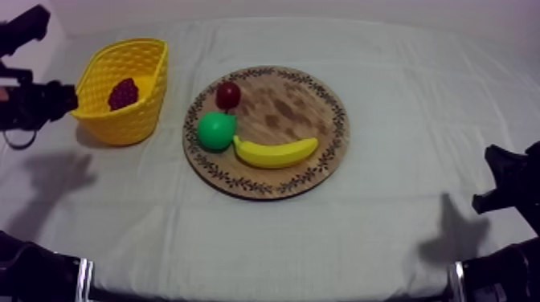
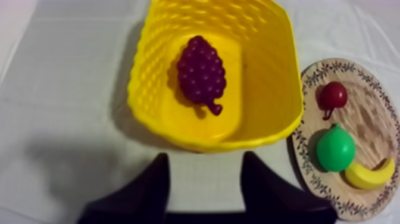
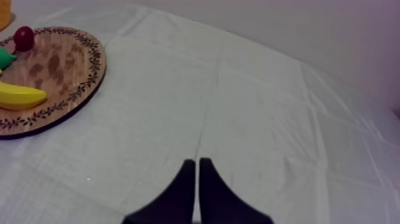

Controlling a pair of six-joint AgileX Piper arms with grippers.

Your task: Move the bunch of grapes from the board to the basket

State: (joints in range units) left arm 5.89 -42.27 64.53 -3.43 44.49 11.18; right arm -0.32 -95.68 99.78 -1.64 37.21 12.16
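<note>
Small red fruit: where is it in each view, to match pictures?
Top view: small red fruit at the wooden board's far rim, toward the yellow basket.
Left wrist view: fruit on the board, near the basket.
Right wrist view: fruit at the board's rim, beyond the banana.
Shared landmark: the banana.

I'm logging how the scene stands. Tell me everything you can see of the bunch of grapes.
The bunch of grapes is dark purple-red, a knobbly cluster of seemingly moulded plastic, with a short curled stem at one end. It lies flat on the floor of the yellow basket, stem towards the near wall. The open left gripper hangs outside the rim, clear of it.
</note>
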